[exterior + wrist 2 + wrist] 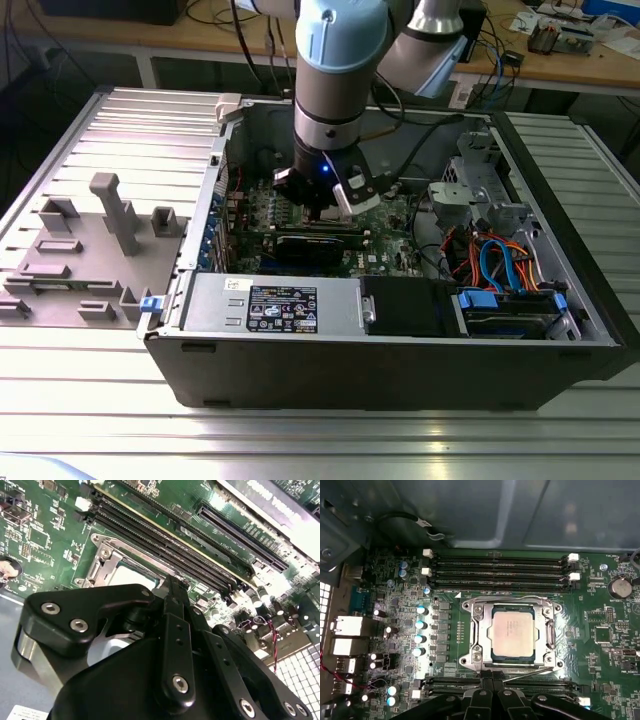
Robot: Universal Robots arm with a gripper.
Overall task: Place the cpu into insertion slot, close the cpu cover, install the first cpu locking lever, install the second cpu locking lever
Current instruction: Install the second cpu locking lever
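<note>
My pincer [492,687] hung just beside the insertion slot [472,632], fingers drawn together on nothing. The cpu [512,631] lay seated in the slot, cpu cover [550,630] down around it. In the second wrist view my own linkage hid most of the socket.

Arm [340,60] comes down from 12 o'clock in the exterior view, near vertical, wrist pointing straight down inside the case. Gripper [322,205] sits at its lower end (blue light lit on the wrist). In both wrist views the black fingers [172,605] sit pressed together, tips meeting, approx. centred.
</note>
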